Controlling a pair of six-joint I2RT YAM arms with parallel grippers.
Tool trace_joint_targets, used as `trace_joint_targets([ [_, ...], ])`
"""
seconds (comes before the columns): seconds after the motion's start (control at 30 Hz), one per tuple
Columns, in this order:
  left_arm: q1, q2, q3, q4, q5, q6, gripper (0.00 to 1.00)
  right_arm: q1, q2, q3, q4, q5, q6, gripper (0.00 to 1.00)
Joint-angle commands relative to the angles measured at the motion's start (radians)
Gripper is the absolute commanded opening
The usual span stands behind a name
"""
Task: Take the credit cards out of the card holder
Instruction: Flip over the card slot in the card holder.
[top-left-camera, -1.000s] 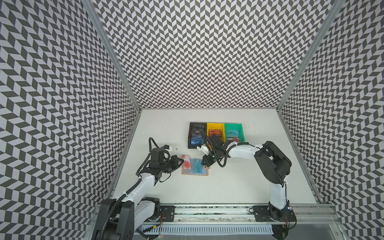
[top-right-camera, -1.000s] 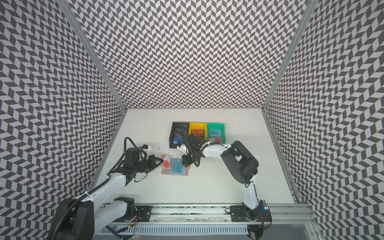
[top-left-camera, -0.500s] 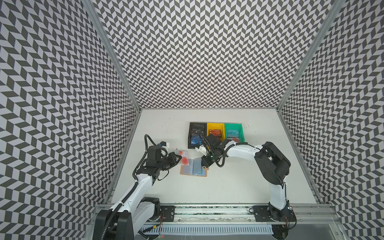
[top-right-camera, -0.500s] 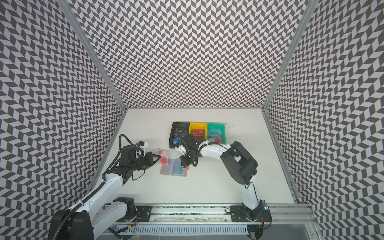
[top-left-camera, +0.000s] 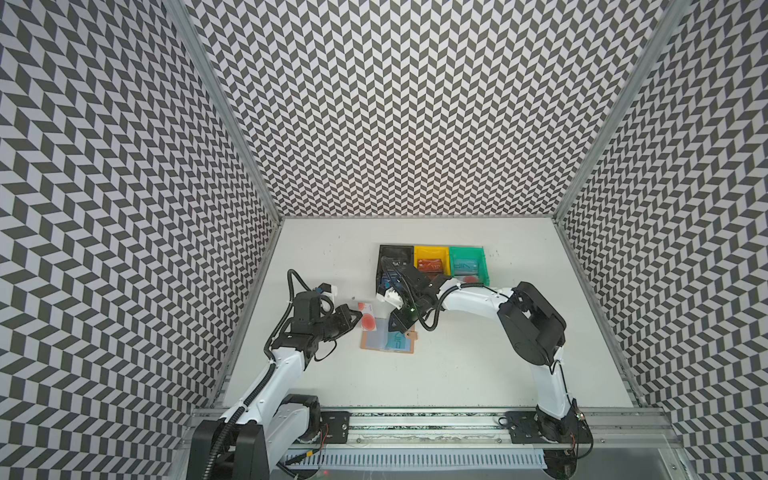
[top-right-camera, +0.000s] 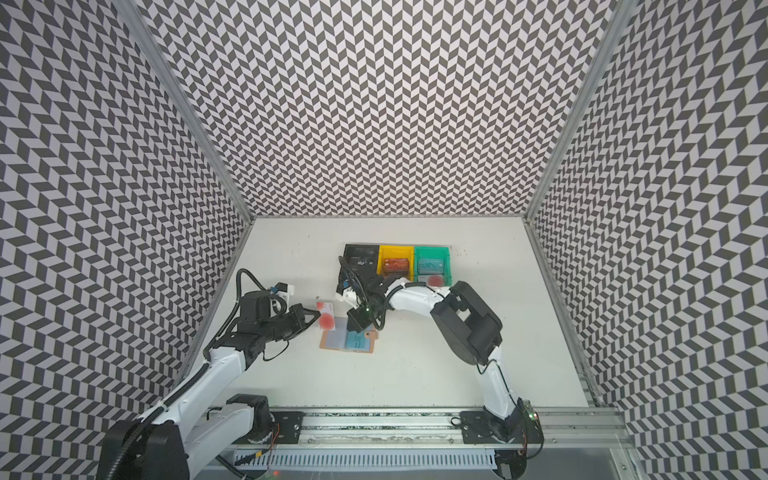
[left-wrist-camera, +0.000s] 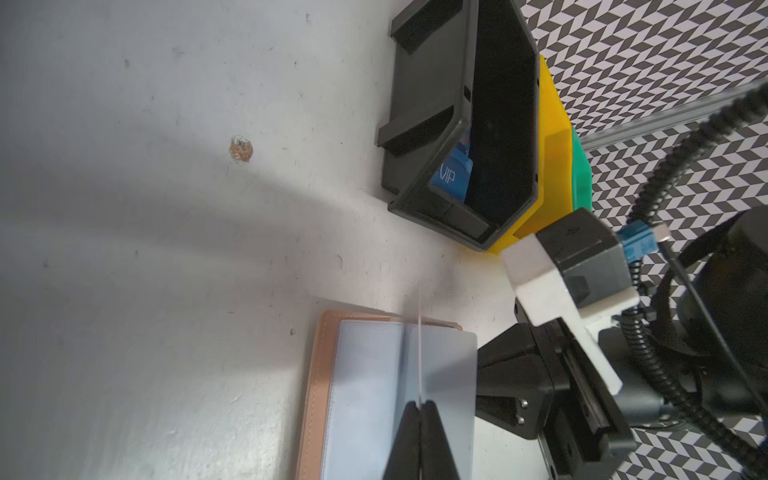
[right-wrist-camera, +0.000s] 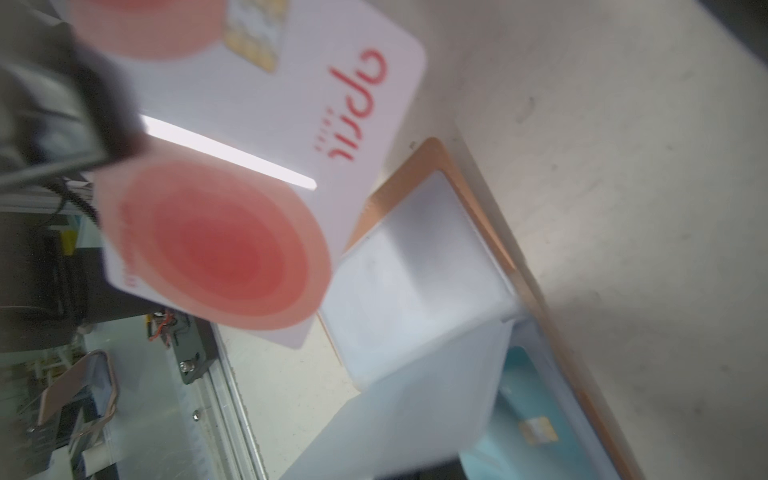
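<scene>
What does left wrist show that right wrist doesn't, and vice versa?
Left wrist only: the black bin with a blue VIP card inside, and the yellow bin beside it.
Right wrist only: the white card face-on, showing its red circles, and a teal card in a sleeve.
Both: the card holder lying open, and the white card out of its sleeves, pinched in the shut left gripper. Left wrist sees that card edge-on only.
</scene>
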Motion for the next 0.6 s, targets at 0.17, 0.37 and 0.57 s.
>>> trace_joint_targets([
  [0.17, 0.019, -0.019, 0.021, -0.019, 0.029, 0.014, 0.0, 0.01, 0.09, 0.016, 0.062, -0.115, 0.008, 0.0],
  [0.37, 0.031, -0.04, 0.031, -0.042, 0.033, 0.019, 0.0, 0.007, 0.104, -0.016, 0.106, -0.139, 0.018, 0.0],
  [0.57, 0.037, -0.048, 0.03, -0.04, 0.049, 0.019, 0.0, 0.007, 0.074, -0.016, 0.112, -0.147, 0.019, 0.0],
])
